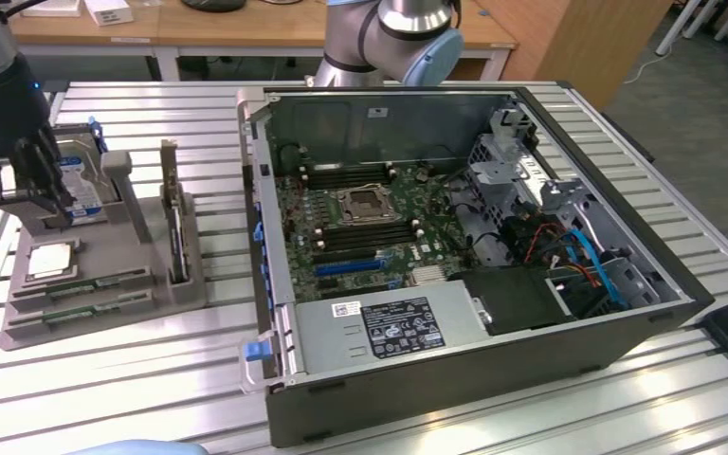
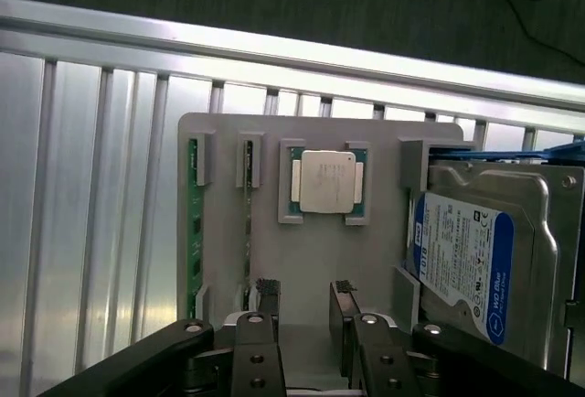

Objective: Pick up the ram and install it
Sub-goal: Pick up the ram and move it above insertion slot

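A slatted metal bench (image 1: 124, 398) carries a grey holder (image 2: 306, 251) and, to the exterior view's right of the holder, an open case (image 1: 465, 398) with its board (image 1: 402, 251) showing.

The ram (image 2: 247, 223) sits in a slot of the holder, just beside the CPU (image 2: 327, 180), on the side away from the drive (image 2: 475, 269). A second stick (image 2: 193, 232) lies parallel to it, one slot further out, at the holder's edge.

The jaws hang over the holder, apart, with nothing between them, roughly in line with the CPU. The ram therefore lies off to one side of them, just beyond the nearer finger (image 2: 267, 289). Its long axis runs square to the line between the two fingers, so by my judgement the jaws stand turned to close across its thin width.

The holder thus keeps all five parts: two sticks, CPU, drive, upright card.
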